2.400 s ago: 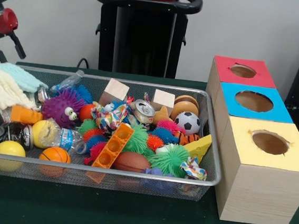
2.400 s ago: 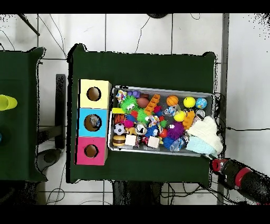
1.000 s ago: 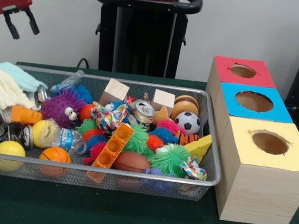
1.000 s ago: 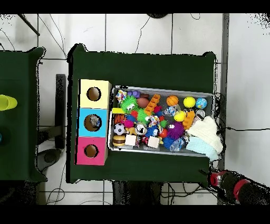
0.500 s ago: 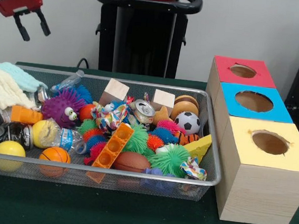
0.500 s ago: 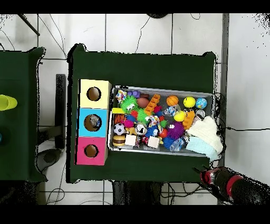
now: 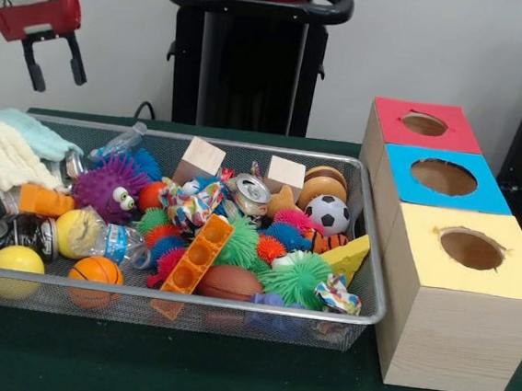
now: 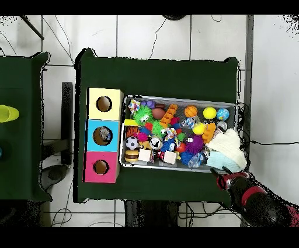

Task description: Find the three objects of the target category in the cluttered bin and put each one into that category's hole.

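Front view is showing the gripper (image 7: pixel 51 65) hanging open and empty above the wire bin's (image 7: pixel 232 301) far corner. Two clear water bottles are showing: one (image 7: pixel 119 141) lying at that corner, another (image 7: pixel 116 243) nearer the front rim; a third is staying hidden. Likely light, crushable, slippery; grasping mid-body seems best. Overhead view is showing three boxes beside the bin, the blue-topped hole (image 8: pixel 100 167) waiting.

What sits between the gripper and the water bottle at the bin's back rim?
Nothing visible. The gripper hangs open in clear air above the far corner of the wire bin, and the bottle lies uncovered at the rim beside the purple spiky ball.
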